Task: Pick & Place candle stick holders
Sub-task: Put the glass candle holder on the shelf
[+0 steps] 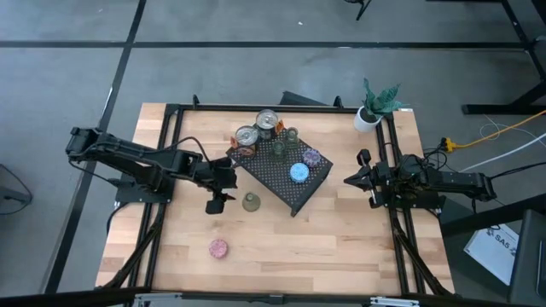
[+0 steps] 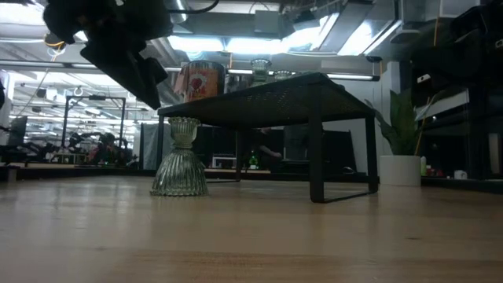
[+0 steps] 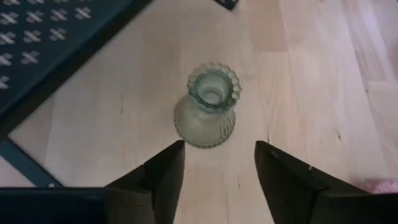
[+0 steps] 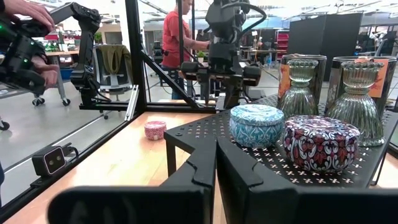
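An olive-green glass candle stick holder (image 3: 206, 106) stands upright on its wide base on the table, just beside the black mesh stand (image 1: 294, 198). My left gripper (image 3: 219, 149) hovers open a little short of it, slanting down, its fingers touching nothing; it also shows in the high view (image 1: 220, 203). A pink holder (image 1: 218, 247) sits on the table nearer the front edge. On the stand sit a blue holder (image 1: 299, 173), a purple one (image 1: 312, 158) and two green glass ones (image 1: 279, 150). My right gripper (image 4: 216, 149) waits shut at the table's right side.
Two metal cans (image 1: 246, 136) stand on the stand's far left corner. A white pot with a green plant (image 1: 373, 109) is at the table's far right corner. Beyond the table a person in a red shirt (image 4: 177, 31) stands, and a hand (image 4: 25, 12) shows at the left.
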Robot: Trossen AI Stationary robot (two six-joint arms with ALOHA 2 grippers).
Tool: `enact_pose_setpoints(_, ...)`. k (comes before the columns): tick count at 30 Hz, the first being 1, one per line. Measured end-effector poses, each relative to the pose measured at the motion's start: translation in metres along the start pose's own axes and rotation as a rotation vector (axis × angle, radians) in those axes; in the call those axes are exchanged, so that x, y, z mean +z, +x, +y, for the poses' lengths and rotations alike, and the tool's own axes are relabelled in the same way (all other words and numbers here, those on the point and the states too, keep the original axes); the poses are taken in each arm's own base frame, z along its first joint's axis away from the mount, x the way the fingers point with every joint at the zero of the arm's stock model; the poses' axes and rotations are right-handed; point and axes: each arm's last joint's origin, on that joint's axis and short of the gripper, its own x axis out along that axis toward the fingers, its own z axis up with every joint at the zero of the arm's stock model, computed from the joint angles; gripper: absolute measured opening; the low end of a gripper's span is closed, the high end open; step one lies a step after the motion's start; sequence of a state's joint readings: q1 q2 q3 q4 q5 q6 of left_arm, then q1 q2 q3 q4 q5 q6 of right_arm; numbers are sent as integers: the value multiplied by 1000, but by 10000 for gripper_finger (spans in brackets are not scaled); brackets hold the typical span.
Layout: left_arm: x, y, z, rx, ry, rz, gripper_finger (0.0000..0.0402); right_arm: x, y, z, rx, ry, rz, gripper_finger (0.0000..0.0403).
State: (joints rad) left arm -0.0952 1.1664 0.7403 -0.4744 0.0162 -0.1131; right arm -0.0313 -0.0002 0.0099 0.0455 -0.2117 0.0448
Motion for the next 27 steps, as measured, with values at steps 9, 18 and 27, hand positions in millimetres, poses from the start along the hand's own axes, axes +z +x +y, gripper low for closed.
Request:
enact_pose_setpoints(9, 4, 1, 2, 69, -62, -48, 261, 0, 0, 0, 0, 0, 0, 16)
enact_pose_setpoints(18, 11, 17, -4, 76, -96, -95, 318, 0, 0, 0, 0, 0, 0, 16)
enact_pose_setpoints(27, 8, 29, -16, 78, -17, -56, 322, 0, 0, 0, 0, 0, 0, 16)
